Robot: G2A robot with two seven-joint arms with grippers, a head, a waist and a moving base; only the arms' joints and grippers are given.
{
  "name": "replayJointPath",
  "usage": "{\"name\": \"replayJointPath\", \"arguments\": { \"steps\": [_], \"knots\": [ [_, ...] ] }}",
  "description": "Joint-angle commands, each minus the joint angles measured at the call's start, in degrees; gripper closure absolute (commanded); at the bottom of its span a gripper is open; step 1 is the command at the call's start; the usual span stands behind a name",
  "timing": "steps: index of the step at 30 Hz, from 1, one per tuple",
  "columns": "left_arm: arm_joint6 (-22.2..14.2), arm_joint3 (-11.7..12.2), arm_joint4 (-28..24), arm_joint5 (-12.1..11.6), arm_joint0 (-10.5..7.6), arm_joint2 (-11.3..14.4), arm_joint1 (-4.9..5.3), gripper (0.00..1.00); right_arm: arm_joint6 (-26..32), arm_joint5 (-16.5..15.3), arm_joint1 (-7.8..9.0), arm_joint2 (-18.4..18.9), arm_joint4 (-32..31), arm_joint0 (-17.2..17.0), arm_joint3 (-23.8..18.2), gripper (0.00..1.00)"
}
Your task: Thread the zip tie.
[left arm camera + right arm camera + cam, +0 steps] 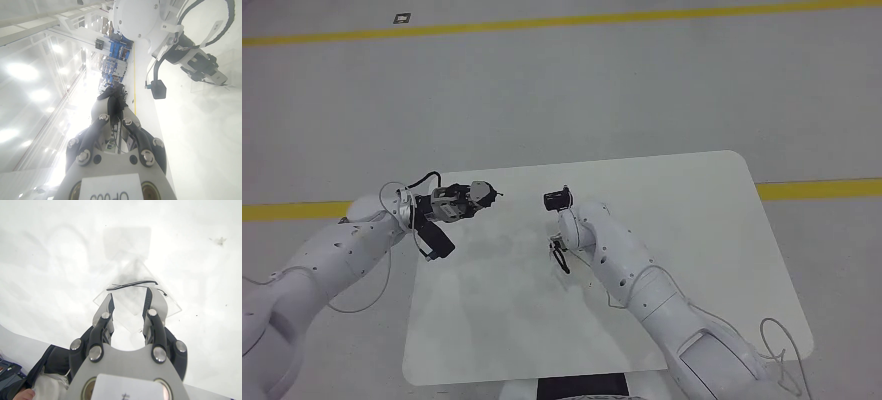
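Observation:
My left gripper (485,193) hangs above the table's left part, its fingers (105,106) shut on a thin black zip tie (118,121) that runs back between them. A short black tip sticks out past the fingertips in the top view. My right gripper (130,294) points down at the table, open, with nothing between its fingers. Just past its fingertips two black zip ties (132,284) lie crossed on a clear plastic sheet (170,306). A smaller black piece (163,292) lies beside the right finger. The left wrist view shows the right arm's gripper (217,75) farther off.
The white table (682,260) has rounded corners and bare room to the right and front. A black cable loop (560,255) hangs off the right arm. Yellow floor lines (822,188) run behind the table.

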Motion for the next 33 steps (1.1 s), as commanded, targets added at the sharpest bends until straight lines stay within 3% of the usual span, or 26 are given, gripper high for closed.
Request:
{"name": "replayJointPath", "arguments": {
  "steps": [1, 11, 18, 28, 33],
  "knots": [
    [0.0, 0.0, 0.0, 0.0, 0.0, 0.0, 0.0, 1.0, -0.8, -0.8, -0.11, -0.7, -0.3, 0.0, 0.4, 0.64],
    [0.0, 0.0, 0.0, 0.0, 0.0, 0.0, 0.0, 1.0, -3.6, -3.8, -0.44, -1.9, -0.4, 1.1, 3.5, 0.71],
    [0.0, 0.0, 0.0, 0.0, 0.0, 0.0, 0.0, 1.0, -8.1, -6.8, -0.02, -1.5, -1.7, 0.5, 3.0, 0.73],
    [0.0, 0.0, 0.0, 0.0, 0.0, 0.0, 0.0, 1.0, -8.5, -8.9, -0.01, -1.5, -1.9, 1.8, 6.4, 0.71],
    [0.0, 0.0, 0.0, 0.0, 0.0, 0.0, 0.0, 1.0, -8.0, -9.5, -0.41, -2.2, -1.2, 2.6, 7.6, 0.77]
  ]
}}
